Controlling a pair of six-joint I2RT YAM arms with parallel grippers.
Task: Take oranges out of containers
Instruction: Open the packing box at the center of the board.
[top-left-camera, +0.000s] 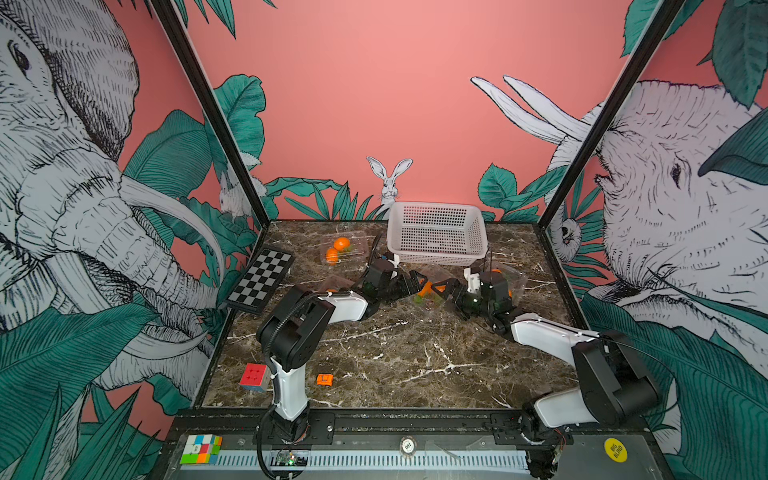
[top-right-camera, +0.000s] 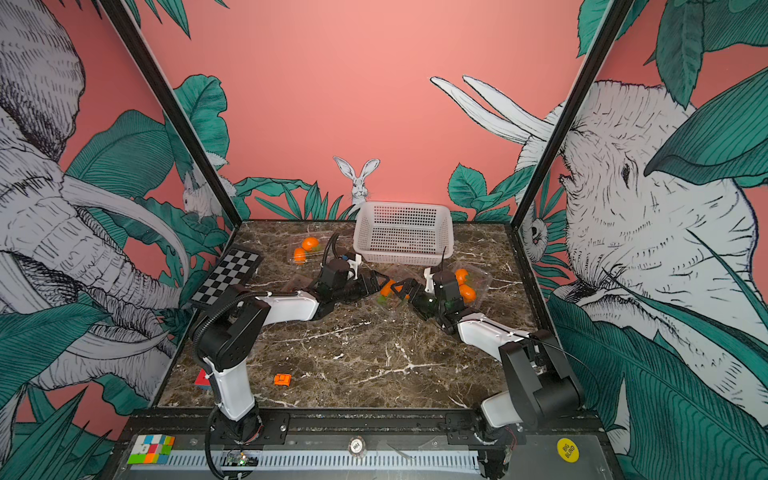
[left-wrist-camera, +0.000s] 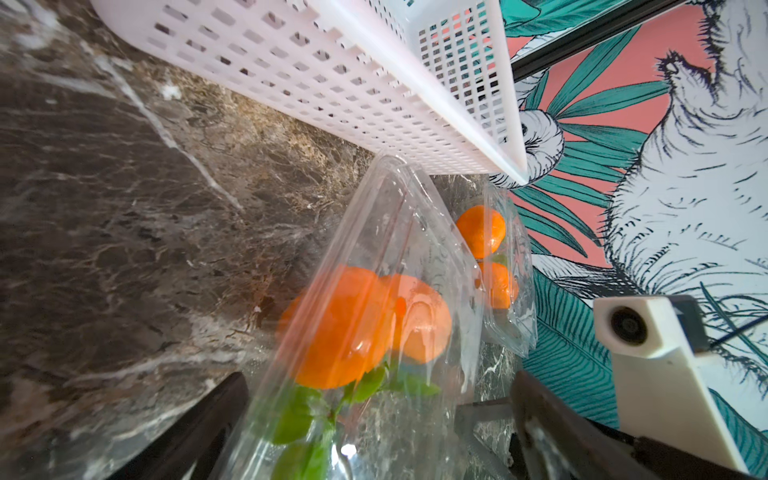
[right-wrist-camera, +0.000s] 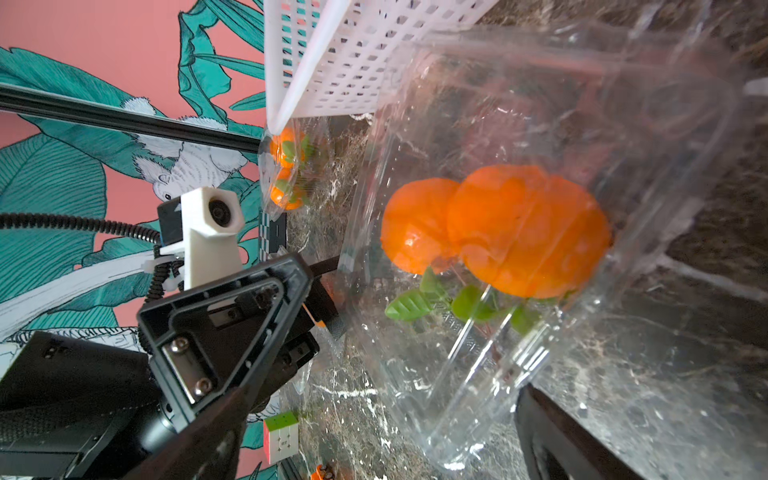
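Flanking clear container (left-wrist-camera: 399, 216) holding two oranges (left-wrist-camera: 332, 332): left fingers (left-wrist-camera: 195, 432), right fingers (right-wrist-camera: 557, 444) spread wide.

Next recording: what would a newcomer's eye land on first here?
The left gripper and right gripper, both open, meet on the marble table at a clear container holding two leafy oranges, just in front of the white basket. Pink jungle-mural walls with elephants enclose everything.

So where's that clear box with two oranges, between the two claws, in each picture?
Both top views: clear box mid-table, in front of the white basket.
Left wrist: fills the middle, basket behind.
Right wrist: fills the middle, basket behind.
Shared landmark: the basket.
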